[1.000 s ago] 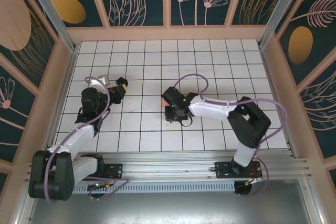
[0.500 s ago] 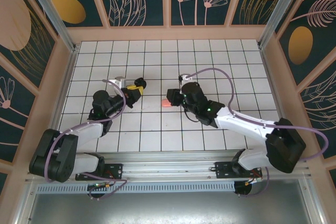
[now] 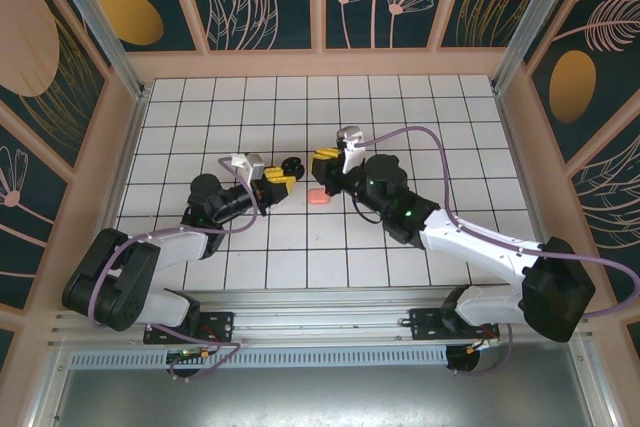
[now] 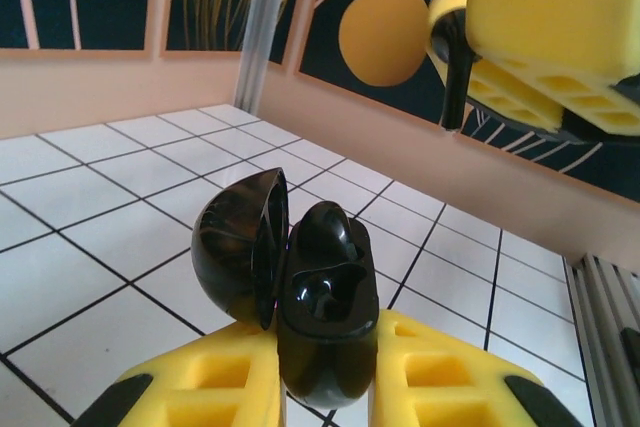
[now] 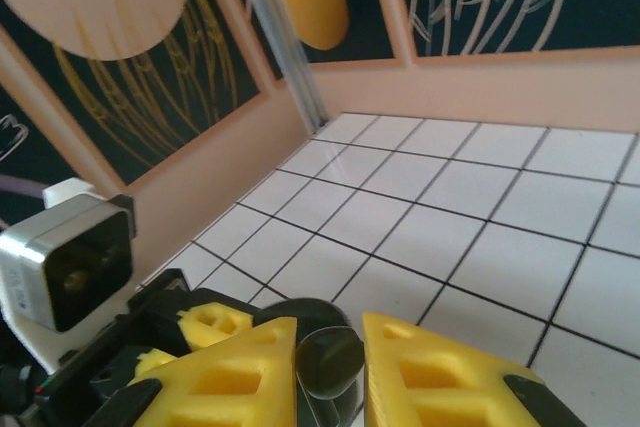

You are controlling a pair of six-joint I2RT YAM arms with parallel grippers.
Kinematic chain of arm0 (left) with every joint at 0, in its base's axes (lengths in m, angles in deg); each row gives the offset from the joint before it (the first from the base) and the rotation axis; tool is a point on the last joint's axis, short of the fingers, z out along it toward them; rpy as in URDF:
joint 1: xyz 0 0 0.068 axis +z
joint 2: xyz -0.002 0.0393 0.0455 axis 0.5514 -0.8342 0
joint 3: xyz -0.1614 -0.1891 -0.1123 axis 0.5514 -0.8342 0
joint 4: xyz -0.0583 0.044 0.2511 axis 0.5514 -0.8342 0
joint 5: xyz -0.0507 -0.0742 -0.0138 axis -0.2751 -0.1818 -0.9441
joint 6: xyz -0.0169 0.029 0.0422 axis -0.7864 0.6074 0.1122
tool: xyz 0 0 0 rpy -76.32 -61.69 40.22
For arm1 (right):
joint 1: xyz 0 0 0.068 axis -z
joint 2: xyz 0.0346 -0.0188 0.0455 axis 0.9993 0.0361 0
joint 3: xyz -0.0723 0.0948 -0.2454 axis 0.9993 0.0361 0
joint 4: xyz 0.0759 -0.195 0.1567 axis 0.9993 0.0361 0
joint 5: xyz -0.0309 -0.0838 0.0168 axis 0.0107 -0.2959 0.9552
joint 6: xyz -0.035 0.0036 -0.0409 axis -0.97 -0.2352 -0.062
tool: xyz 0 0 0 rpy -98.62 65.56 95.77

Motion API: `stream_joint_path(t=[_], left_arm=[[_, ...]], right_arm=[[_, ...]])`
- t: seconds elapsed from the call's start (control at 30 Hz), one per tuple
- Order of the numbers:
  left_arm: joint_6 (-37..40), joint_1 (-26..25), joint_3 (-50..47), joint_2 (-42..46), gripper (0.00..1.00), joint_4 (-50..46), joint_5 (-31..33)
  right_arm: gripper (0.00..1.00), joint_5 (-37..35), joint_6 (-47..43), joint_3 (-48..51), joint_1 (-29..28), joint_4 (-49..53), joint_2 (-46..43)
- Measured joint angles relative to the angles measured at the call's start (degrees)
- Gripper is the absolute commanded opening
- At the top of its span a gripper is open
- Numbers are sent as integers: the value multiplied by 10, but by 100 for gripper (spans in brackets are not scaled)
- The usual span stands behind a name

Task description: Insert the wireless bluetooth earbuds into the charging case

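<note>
The black earbud [image 4: 455, 82] is pinched in the right gripper [image 3: 322, 161], just right of the open black charging case [image 4: 305, 282], which the left gripper [image 3: 279, 182] clamps by its base. Both arms stretch, raised well above the surface, toward the centre of the tiled table [image 3: 420, 117], fingertips almost meeting. A salmon-pink piece [image 3: 318, 197] lies just near of them.

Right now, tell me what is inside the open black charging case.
Inside the glossy black charging case, a moulded hollow shows; the left gripper covers its lower part.
</note>
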Motion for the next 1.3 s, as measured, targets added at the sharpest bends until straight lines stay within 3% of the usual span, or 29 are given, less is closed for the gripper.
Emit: stream_joint_path(t=[0.4, 1.3], left_arm=[[22, -9, 12, 0, 19, -2, -28], [22, -9, 14, 24, 20, -23, -38]], right_arm=[[20, 76, -52, -16, 0, -30, 40], [20, 90, -113, -30, -4, -13, 63]])
